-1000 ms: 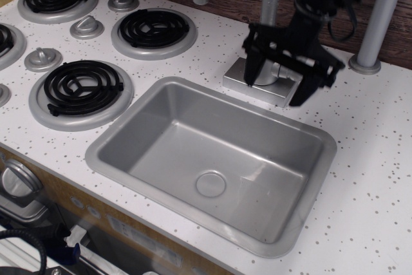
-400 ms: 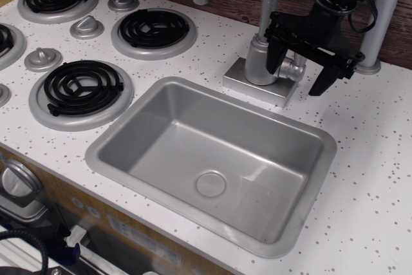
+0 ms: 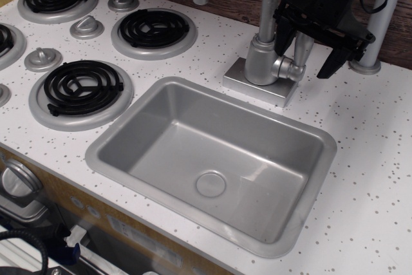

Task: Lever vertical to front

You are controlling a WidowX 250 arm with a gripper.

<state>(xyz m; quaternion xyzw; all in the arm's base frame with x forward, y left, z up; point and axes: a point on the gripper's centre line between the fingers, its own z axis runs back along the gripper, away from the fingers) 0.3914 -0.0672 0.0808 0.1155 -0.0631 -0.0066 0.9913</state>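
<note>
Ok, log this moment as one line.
black gripper: open, raised around lever | small matte silver-grey faucet lever: upright, not gripped | grey metal sink: empty

I see bright, even light from above; soft glare lies in the sink (image 3: 161, 117) at about 3 to 4 o'clock, shadows are weak, focus sharp.

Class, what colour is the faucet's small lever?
Matte silver-grey lever, seen in the observation.image view.

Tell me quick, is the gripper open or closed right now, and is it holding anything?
Black gripper: open, holding nothing; its fingers stand either side of the upright matte silver-grey faucet lever without visibly clamping it.
</note>
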